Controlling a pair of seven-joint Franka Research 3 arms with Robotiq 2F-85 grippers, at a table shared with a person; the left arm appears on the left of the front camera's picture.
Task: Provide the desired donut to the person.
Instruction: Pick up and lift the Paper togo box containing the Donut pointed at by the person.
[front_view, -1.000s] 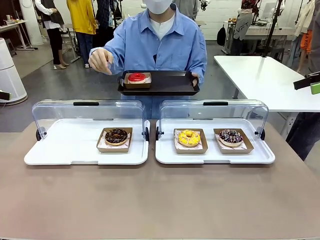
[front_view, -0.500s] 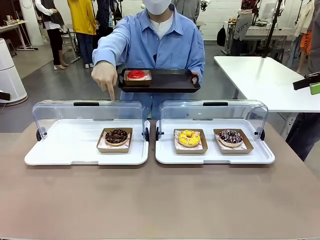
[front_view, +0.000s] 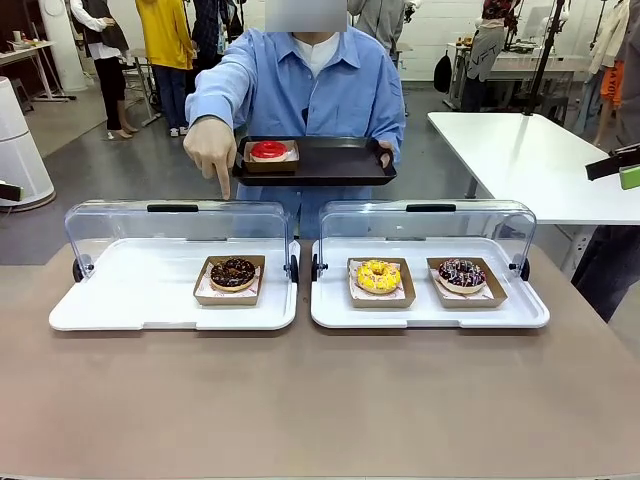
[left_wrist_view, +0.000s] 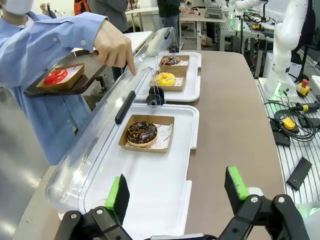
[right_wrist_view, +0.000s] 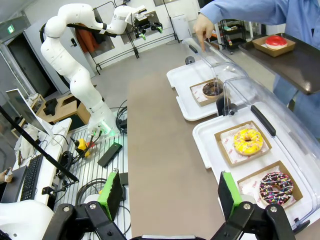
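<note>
Over on the left, the robot's left hand (left_wrist_view: 177, 189) hangs released above the near end of the brown worktop (front_view: 320, 400), green pads wide apart with nothing between them. In front of it lies the left white plastic tray (front_view: 120, 300), its clear domed lid (front_view: 175, 225) swung up at the far side. On that tray sits the chocolate-glazed donut in a brown cardboard boat (front_view: 232, 272). The person in the light-blue shirt (front_view: 310, 90) points one finger (front_view: 211, 148) straight down over that lid, so I'd say this donut is the one wanted and the choosing step is in hand. Next, the left arm needs to reach in under the lid, take the boat by its edge, lift it and carry it across. The raised lid and the pointing arm stand out of the way. The person's black serving tray (front_view: 340, 165) holds a red-glazed donut (front_view: 269, 151) at its left end, with bare room beside it. The right white tray (front_view: 330, 310) carries a yellow-iced donut (front_view: 378, 275) and a dark donut with coloured sprinkles (front_view: 461, 272). The robot's right hand (right_wrist_view: 169, 192) is released too, well back from them.
</note>
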